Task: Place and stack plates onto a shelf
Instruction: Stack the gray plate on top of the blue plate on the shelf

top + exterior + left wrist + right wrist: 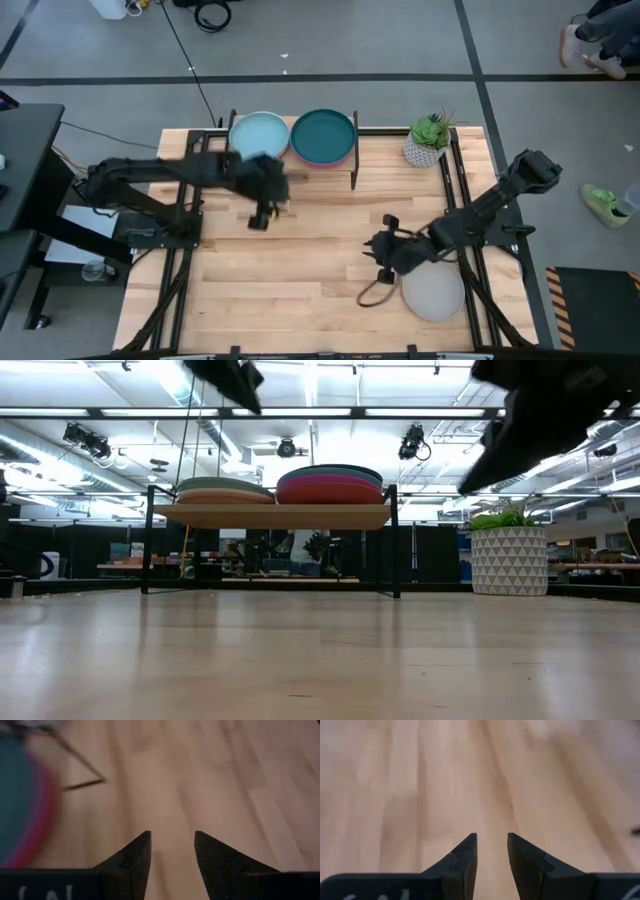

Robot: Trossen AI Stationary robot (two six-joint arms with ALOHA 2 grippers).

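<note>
One grey plate (433, 290) remains on the surface (300, 260), at the near right edge, partly under the right arm. The shelf (270, 515) stands at the far edge and carries two stacks: the left one topped by the light blue plate (259, 135), the right one by the dark teal plate (323, 136).

The right tool (383, 250) hovers just left of the grey plate, fingers slightly apart and empty. The left tool (262, 212) hangs just in front of the shelf, fingers apart, holding nothing.

Recommended procedure for the remaining plate:
1. Approach the plate rim with the right tool low and nearly level.
2. Widen the fingers enough to straddle the rim before closing.
3. Lift clear of the surface before travelling.
4. Keep the left arm clear of the shelf front to avoid collision.
5. Lower the plate centred on a stack; an off-centre release would probably let it slide.
</note>
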